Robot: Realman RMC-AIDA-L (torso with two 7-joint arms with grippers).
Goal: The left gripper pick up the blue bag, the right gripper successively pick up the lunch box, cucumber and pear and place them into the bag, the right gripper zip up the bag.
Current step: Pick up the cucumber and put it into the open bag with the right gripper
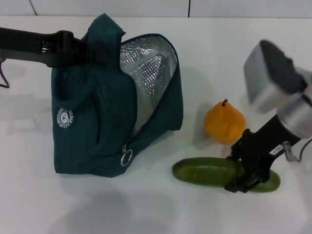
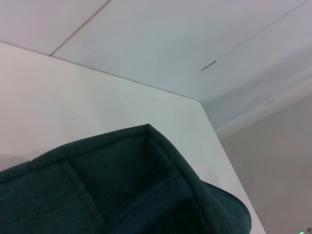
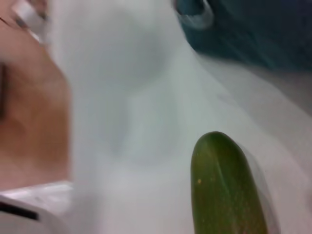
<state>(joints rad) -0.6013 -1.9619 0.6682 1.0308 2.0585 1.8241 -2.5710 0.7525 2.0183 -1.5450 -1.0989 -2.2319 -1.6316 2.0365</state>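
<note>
The blue bag [image 1: 105,105] stands upright on the white tabletop [image 1: 146,209] toward the robot's left, its flap open so the silver foil lining [image 1: 146,73] shows, with the ring zipper pull [image 1: 126,157] hanging low on its front. The left gripper [image 1: 80,46] reaches in from the left edge and meets the bag's top corner, where the fabric is bunched up against it; its fingers are buried in the fabric, so I cannot tell how they are set. The left wrist view shows only the bag's teal top edge [image 2: 122,190] close up.

The cucumber [image 1: 209,173] lies flat on the tabletop to the right of the bag. The right gripper [image 1: 248,168] is down over its right portion, fingers [image 1: 239,186] closed around it, one on each side. The right wrist view shows the cucumber's rounded end [image 3: 226,187] against the tabletop. The pear [image 1: 224,122] sits stem up just behind the cucumber.
</note>
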